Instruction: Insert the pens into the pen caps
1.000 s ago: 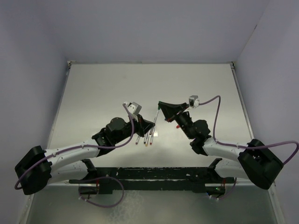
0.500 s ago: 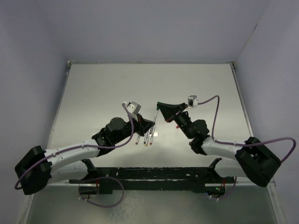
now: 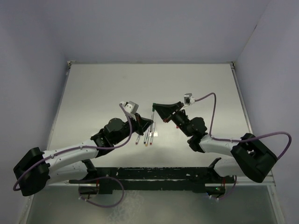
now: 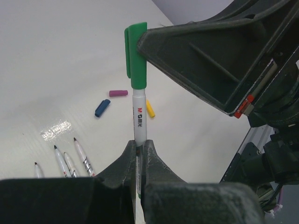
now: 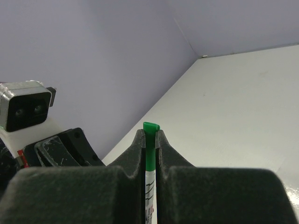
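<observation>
Midair, left gripper [image 4: 140, 150] pinches the pen [image 4: 139, 116]; right gripper [image 5: 149, 138] pinches its green cap [image 4: 135, 56].

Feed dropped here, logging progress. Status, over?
Left gripper shut on pen. Right gripper shut on green cap, cap over pen's tip. Four pens, three caps loose on table; nothing blocking.

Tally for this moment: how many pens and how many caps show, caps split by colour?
Pens lying flat: 4
Pen held upright: 1
Green cap, on that pen: 1
Purple cap: 1
Blue cap: 1
Yellow cap: 1
Total: 9; no red cap in view.
</observation>
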